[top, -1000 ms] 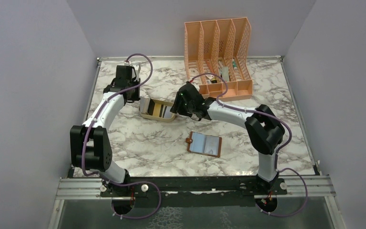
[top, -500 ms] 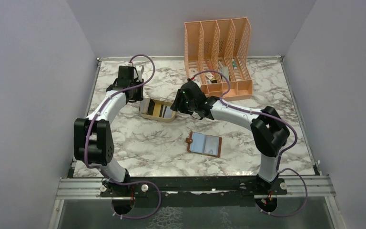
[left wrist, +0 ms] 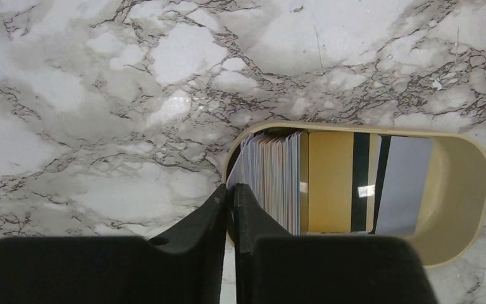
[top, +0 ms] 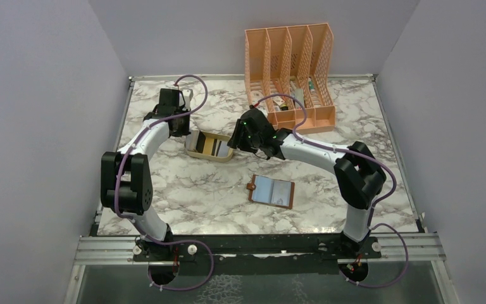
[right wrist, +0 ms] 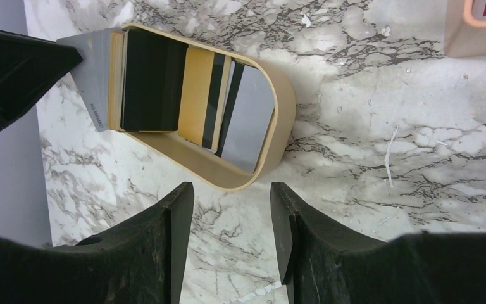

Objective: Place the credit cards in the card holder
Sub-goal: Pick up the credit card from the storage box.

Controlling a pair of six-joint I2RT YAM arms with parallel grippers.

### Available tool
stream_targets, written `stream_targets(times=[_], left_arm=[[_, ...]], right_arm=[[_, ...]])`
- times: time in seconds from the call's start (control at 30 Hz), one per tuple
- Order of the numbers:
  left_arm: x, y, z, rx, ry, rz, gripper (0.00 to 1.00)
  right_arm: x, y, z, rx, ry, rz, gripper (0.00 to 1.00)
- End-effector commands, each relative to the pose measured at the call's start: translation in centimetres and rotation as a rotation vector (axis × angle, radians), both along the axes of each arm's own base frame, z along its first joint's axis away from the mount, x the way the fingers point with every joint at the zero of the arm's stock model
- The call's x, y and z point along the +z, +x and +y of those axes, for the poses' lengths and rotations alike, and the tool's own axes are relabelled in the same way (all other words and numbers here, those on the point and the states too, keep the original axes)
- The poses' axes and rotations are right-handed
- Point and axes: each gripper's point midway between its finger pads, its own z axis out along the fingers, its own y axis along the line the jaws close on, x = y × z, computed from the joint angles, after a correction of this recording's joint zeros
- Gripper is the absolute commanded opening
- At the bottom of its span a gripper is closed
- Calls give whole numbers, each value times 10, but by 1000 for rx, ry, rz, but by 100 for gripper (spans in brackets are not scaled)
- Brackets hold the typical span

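The credit cards stand on edge in a small beige oval tray (top: 210, 146). In the left wrist view I see a tight pale stack (left wrist: 278, 177), a gold card (left wrist: 330, 180) and a grey card (left wrist: 405, 183). My left gripper (left wrist: 231, 189) is at the tray's left end, shut on the outermost pale card (right wrist: 95, 76), whose edge runs into the slit between the fingers. My right gripper (right wrist: 231, 187) hangs open over bare marble just off the tray's right end (right wrist: 285, 114), holding nothing. The card holder (top: 272, 191) lies open on the table nearer the arm bases, bluish pockets up.
A tall peach mesh file organiser (top: 291, 69) stands at the back right, close behind the right arm's wrist; its corner shows in the right wrist view (right wrist: 478, 25). Grey walls close off the table on three sides.
The left gripper's jaws have closed onto the outer card at the tray's left end. The left wrist sank slightly and the right one rose slightly; the tray and card holder stayed put.
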Motion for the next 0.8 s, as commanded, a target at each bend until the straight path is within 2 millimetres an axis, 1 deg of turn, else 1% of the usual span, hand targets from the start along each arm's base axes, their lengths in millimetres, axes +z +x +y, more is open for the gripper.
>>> stream_targets(times=[0.0,0.1,0.23,0.43,0.5,0.57,0.7,0.77], left_arm=[[13,12,0,-16,-11,-43,6],[19,14,1,-3,-5,-51,0],[29,18,4,6,7,-59,0],[41,19,7,29,15,-54,0],[43,17,10,43,23,-37,0],[57,19,11,52,28,-51,0],[82,14,12,72,16,-86,0],[96,10,5,51,-22,-114,0]], right_arm=[[18,2,-5,-9,9,-45,48],[16,1,-6,-10,7,-41,48],[14,0,-7,-11,2,-38,48],[19,1,-8,-11,3,-50,48],[21,1,-9,-7,2,-54,48],[22,-1,-9,6,-2,-57,48],[32,-7,-10,53,-4,-73,48],[40,-12,-11,90,-1,-97,48]])
